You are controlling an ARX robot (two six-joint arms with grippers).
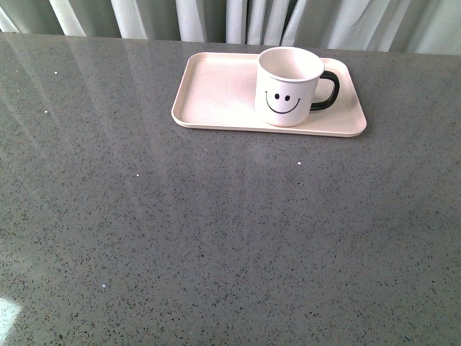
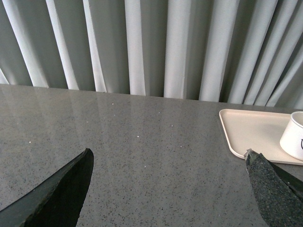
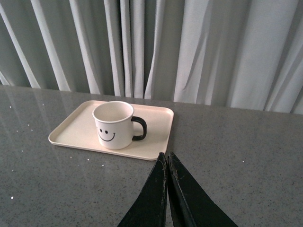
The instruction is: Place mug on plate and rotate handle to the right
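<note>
The cream-white mug [image 1: 288,86] with a black smiley face stands upright on the right half of the pale pink plate [image 1: 216,94]. Its black handle [image 1: 328,91] points right. The right wrist view shows the same mug [image 3: 113,125], its handle [image 3: 140,128] and the plate [image 3: 75,132], with my right gripper [image 3: 166,156] shut and empty, its tips just short of the plate's near edge. My left gripper [image 2: 168,153] is open over bare table, away from the plate [image 2: 251,130]; only an edge of the mug [image 2: 294,137] shows there. Neither arm appears in the front view.
The grey speckled tabletop [image 1: 216,238] stretches wide in front of the plate. Pale curtains [image 1: 230,18] hang along the table's far edge just behind the plate.
</note>
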